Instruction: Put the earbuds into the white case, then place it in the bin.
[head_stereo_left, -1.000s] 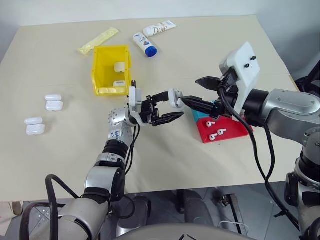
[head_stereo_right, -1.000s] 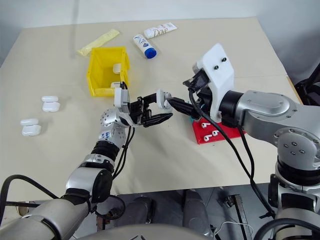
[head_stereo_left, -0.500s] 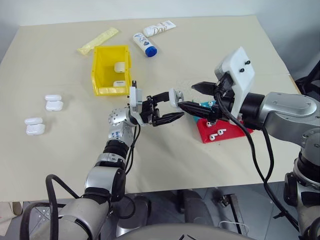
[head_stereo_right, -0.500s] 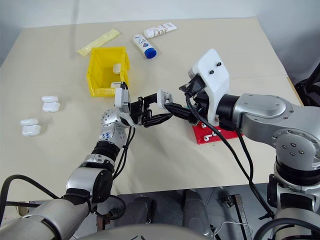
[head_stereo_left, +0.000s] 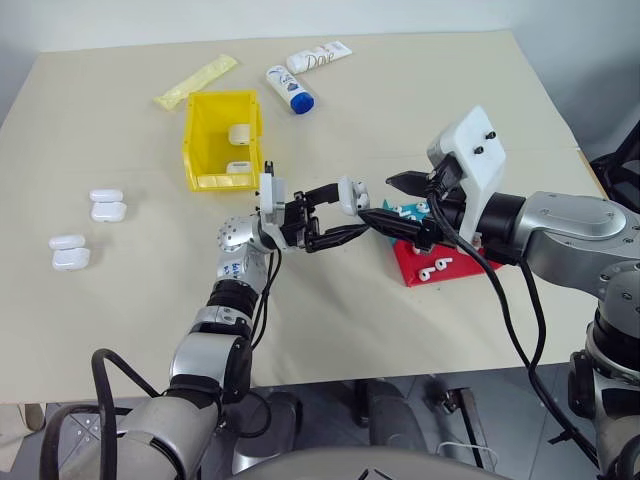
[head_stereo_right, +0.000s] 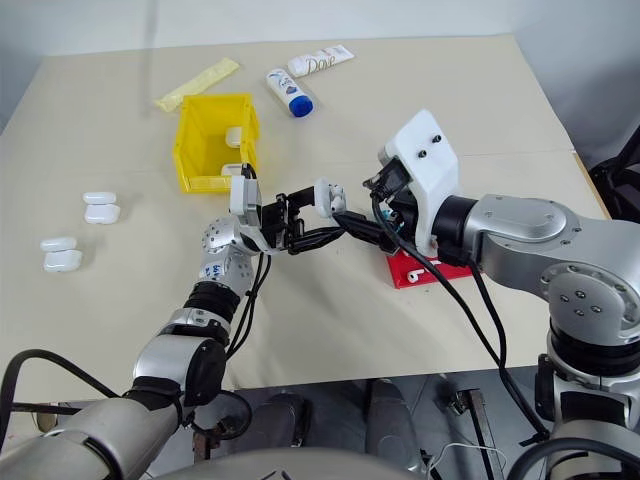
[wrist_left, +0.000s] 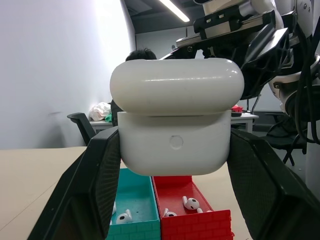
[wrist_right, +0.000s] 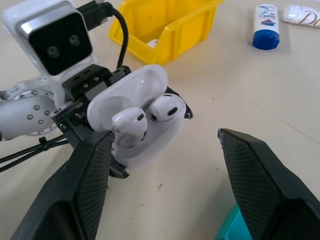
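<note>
My left gripper (head_stereo_left: 349, 211) is shut on the white case (head_stereo_left: 350, 193) and holds it up over the middle of the table. The case (wrist_right: 145, 112) has its lid open, and two earbuds (wrist_right: 129, 125) sit in its wells, stems down. In the left wrist view the case (wrist_left: 175, 125) is clamped between both black fingers (wrist_left: 90, 190). My right gripper (head_stereo_left: 378, 197) is open just to the right of the case, its fingers (wrist_right: 260, 170) apart and the case not between them. The yellow bin (head_stereo_left: 198, 180) stands further back to the left with two white cases inside.
A red tray (head_stereo_left: 450, 262) holding loose earbuds (head_stereo_left: 432, 268) and a teal tray (head_stereo_left: 408, 212) lie under my right gripper. Several white cases (head_stereo_left: 107, 205) lie at the table's left. Two tubes (head_stereo_left: 291, 89) and a yellow packet (head_stereo_left: 196, 81) lie at the back.
My right hand has tipped slightly downward beside the case. The left gripper and the case have kept still.
</note>
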